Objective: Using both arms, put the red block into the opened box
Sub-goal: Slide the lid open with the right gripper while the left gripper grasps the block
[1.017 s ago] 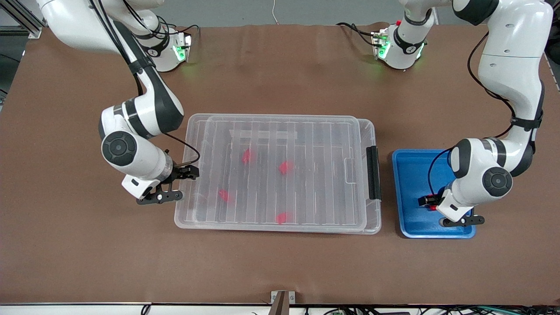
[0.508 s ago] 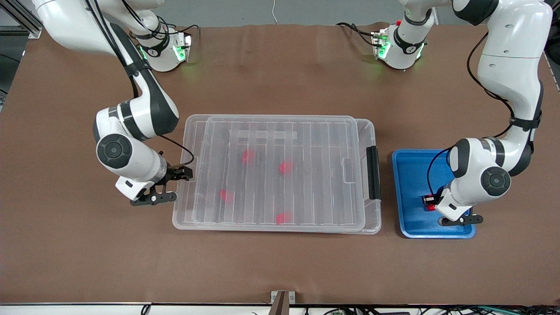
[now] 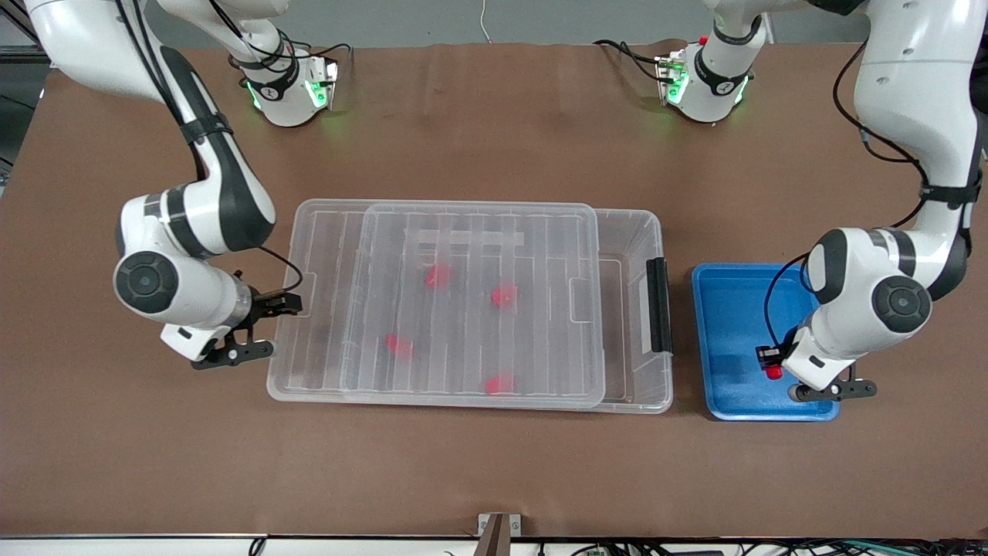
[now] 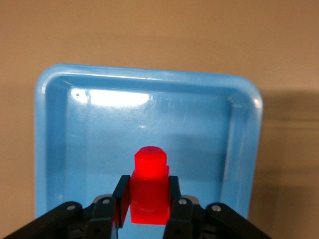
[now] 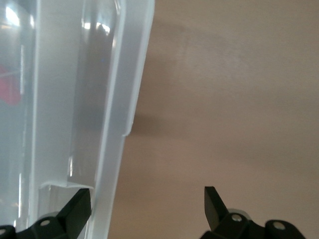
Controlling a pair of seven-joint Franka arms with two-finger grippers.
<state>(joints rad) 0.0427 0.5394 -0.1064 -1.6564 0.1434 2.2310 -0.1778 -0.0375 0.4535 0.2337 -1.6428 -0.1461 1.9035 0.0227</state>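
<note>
My left gripper [image 3: 772,364] is shut on a red block [image 3: 774,373] just above the blue tray [image 3: 722,309]. In the left wrist view the red block [image 4: 149,164] sits upright between the pads, stub pointing away from the left gripper [image 4: 147,188]. The clear box [image 3: 652,232] lies mid-table, with its ribbed lid [image 3: 463,232] shifted toward the right arm's end. That leaves a strip open by the black latch [image 3: 657,305]. My right gripper [image 3: 287,306] is open at the lid's end. The lid's rim [image 5: 112,149] stands between its spread fingers.
Several more red blocks [image 3: 504,294] lie inside the box under the lid. The blue tray [image 4: 75,149] holds nothing else. Bare brown tabletop [image 3: 494,463] surrounds box and tray. Both arm bases [image 3: 289,93] stand at the table edge farthest from the front camera.
The lid slid toward the right arm's end along with my right gripper, uncovering the box's latch end. My left gripper closed on the red block and rose slightly.
</note>
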